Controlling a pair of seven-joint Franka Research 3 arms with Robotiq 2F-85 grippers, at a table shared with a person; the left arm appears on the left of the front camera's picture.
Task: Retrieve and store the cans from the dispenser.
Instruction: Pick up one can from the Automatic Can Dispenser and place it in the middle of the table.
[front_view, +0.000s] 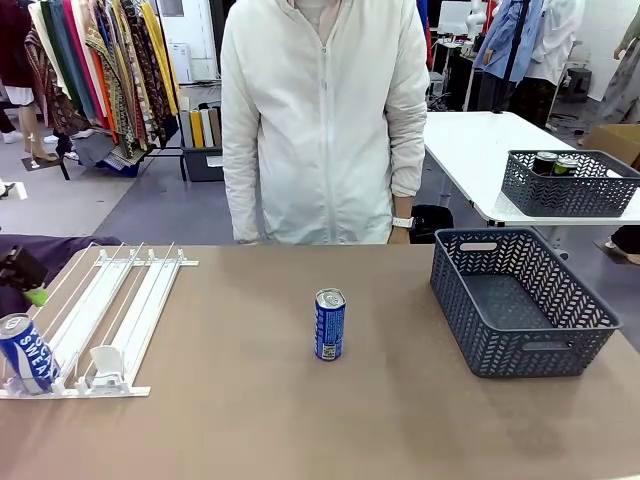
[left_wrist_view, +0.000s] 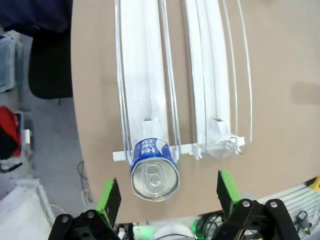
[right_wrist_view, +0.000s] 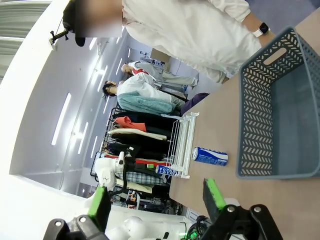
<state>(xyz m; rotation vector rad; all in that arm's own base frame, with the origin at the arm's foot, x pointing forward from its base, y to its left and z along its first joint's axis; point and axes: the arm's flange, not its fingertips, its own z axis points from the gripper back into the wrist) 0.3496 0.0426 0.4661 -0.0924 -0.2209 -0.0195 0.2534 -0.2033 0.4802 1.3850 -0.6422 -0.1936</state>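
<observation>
One blue can (front_view: 330, 325) with white lettering stands upright mid-table. A second blue can (front_view: 27, 352) sits at the near end of the leftmost lane of the white dispenser (front_view: 120, 300). In the left wrist view this can (left_wrist_view: 154, 172) lies below and between the green fingers of my open left gripper (left_wrist_view: 167, 181), apart from both. A white pusher block (left_wrist_view: 220, 127) rests in the neighbouring lane. My right gripper (right_wrist_view: 156, 194) is open with nothing between its fingers, far from the mid-table can (right_wrist_view: 210, 156) and the dispenser (right_wrist_view: 182, 142).
A dark grey lattice basket (front_view: 520, 345) stands at the table's right. A person in a white jacket (front_view: 320, 120) stands at the far side. On a farther white table, another grey basket (front_view: 570, 190) holds dark cans (front_view: 545, 160).
</observation>
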